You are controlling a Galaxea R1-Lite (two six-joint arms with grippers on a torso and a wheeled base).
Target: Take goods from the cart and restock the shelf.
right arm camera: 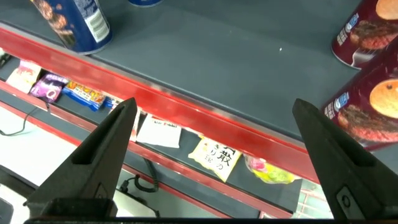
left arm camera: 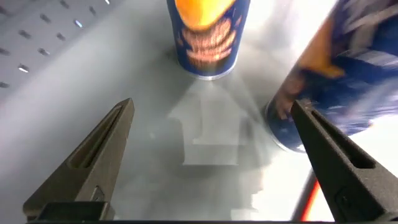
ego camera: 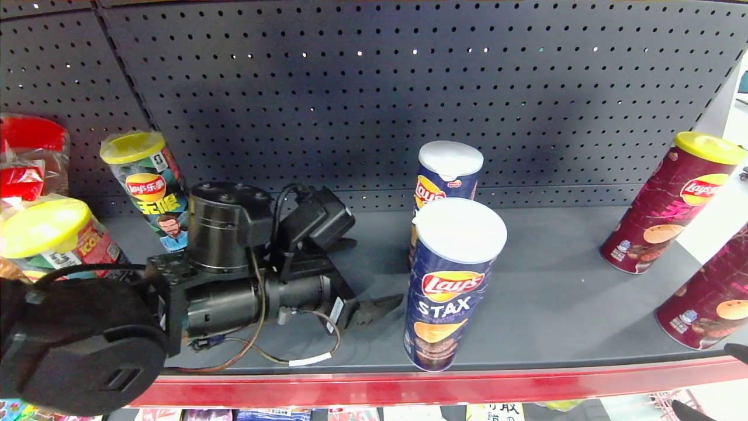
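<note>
Two blue chip cans stand on the grey shelf point(ego camera: 555, 304): the front can point(ego camera: 453, 280) near the red edge and the back can point(ego camera: 447, 175) behind it. My left gripper point(ego camera: 374, 292) lies low over the shelf just left of the front can, open and holding nothing. In the left wrist view the left gripper point(left arm camera: 211, 137) has its fingers spread wide, with one blue can point(left arm camera: 208, 37) ahead and the other blue can point(left arm camera: 336, 93) close by one finger. My right gripper point(right arm camera: 214, 124) is open and holds nothing, in front of and below the shelf's red edge point(right arm camera: 205, 118).
Two maroon cans point(ego camera: 666, 204) point(ego camera: 707, 292) stand at the shelf's right end. Yellow-lidded cans point(ego camera: 146, 187) point(ego camera: 52, 240) and a red-lidded tub point(ego camera: 29, 146) crowd the left end. A pegboard wall point(ego camera: 374, 88) backs the shelf. Bare shelf lies between the blue and maroon cans.
</note>
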